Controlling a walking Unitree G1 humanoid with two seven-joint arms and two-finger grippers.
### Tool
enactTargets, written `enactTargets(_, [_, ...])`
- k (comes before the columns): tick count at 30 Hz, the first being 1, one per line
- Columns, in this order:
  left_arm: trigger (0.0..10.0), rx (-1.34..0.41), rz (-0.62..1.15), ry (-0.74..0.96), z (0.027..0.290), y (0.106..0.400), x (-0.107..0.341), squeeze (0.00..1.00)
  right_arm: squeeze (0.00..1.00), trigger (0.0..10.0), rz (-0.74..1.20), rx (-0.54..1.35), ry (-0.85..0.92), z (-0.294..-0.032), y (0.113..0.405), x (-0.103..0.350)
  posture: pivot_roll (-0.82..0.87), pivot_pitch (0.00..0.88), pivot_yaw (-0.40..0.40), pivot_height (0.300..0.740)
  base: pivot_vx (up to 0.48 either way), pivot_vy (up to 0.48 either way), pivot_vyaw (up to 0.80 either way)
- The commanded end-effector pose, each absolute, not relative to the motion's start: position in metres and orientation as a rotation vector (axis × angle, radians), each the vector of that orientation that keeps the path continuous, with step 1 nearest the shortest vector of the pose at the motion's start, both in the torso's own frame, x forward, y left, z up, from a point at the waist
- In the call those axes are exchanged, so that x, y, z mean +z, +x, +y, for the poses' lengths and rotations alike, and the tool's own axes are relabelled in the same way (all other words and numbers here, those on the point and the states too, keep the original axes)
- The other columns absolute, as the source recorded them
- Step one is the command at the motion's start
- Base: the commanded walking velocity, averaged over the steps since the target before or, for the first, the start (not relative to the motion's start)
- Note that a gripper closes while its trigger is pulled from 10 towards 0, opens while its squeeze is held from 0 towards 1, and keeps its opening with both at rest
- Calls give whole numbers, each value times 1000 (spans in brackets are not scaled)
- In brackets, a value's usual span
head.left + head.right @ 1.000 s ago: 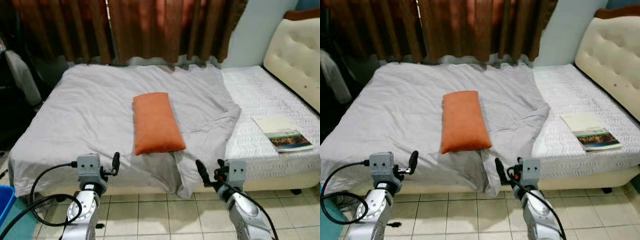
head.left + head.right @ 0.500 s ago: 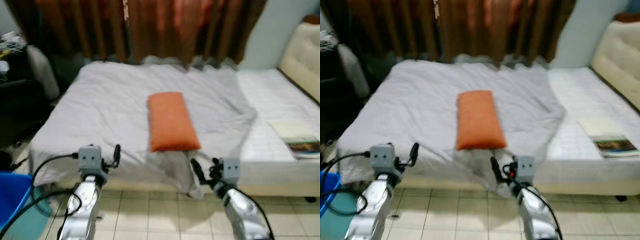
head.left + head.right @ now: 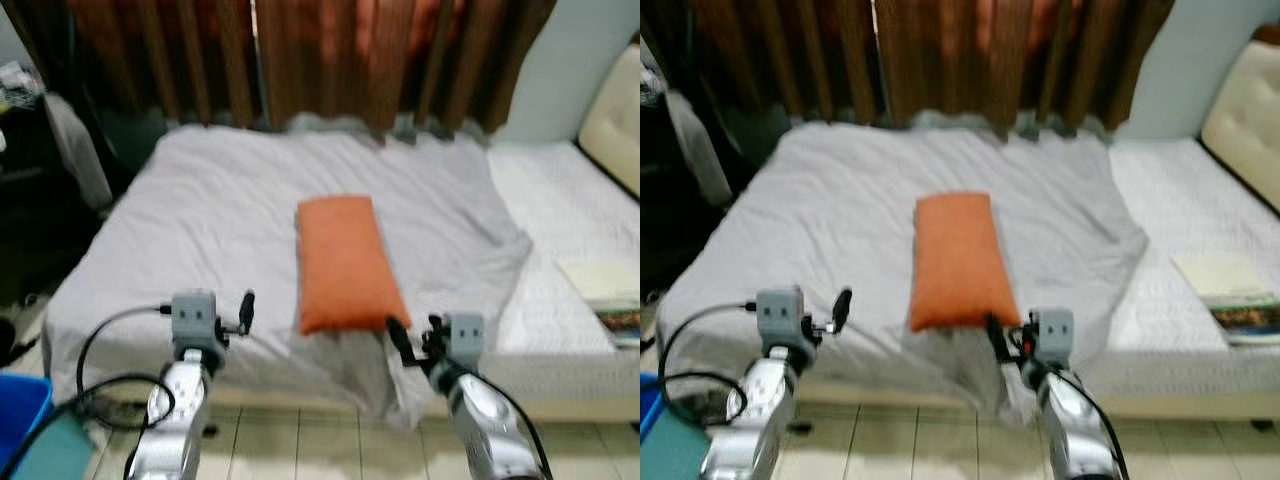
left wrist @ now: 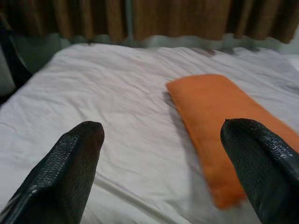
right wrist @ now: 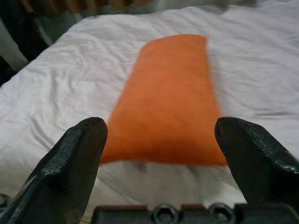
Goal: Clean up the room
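Note:
An orange pillow lies lengthwise in the middle of a grey blanket spread over the bed. My right gripper is open just short of the pillow's near end, with the pillow lined up between its fingers. My left gripper is open too, held near the bed's front edge to the left of the pillow, with nothing between its fingers. Both arms reach forward at the long side of the bed.
A book lies on the bare white mattress at the right, near a cream headboard. Brown curtains hang behind the bed. A blue bin stands on the tiled floor at the lower left; dark furniture with clothes is at the left.
The view has shifted as I moved closer to the bed; the pillow now sits nearer, and both grippers have come up to the bed's front edge, still open.

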State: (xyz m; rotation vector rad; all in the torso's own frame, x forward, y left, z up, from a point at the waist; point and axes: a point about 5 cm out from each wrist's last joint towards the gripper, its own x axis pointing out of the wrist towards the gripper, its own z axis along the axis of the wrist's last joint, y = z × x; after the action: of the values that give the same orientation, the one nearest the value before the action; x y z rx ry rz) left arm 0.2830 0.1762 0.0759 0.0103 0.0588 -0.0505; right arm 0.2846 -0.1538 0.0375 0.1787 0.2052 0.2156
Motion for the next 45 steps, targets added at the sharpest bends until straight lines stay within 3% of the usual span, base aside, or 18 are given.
enactTargets(1, [10000,-52,77,8,177,284,74,0,0,10000,199,232,170,-150,288,39,54,3,-17,740,480,0,0])
enactTargets(12, [10000,-61,70,-2,178,286,74,0,0,10000,178,250,153,-146,290,43,50,4,-25,740,480,0,-346])
enactTargets(33, [10000,-30,84,-21,177,275,67,0,0,10000,196,336,121,-136,294,44,76,41,-50,740,480,0,0])
enactTargets(39, [10000,-115,139,-87,170,289,62,0,0,10000,259,250,139,-150,303,39,75,90,-47,740,0,0,0])
enactTargets(40, [10000,-173,171,-170,165,301,60,0,0,10000,284,186,153,-160,307,37,74,152,-35,740,0,0,0])
enactTargets(43, [10000,-202,214,-208,161,311,58,0,0,10000,308,141,184,-166,310,35,57,199,-27,740,0,0,0])
enactTargets(45, [10000,-222,290,-288,158,322,53,0,0,10000,331,96,246,-170,317,36,25,277,-22,740,0,0,0])
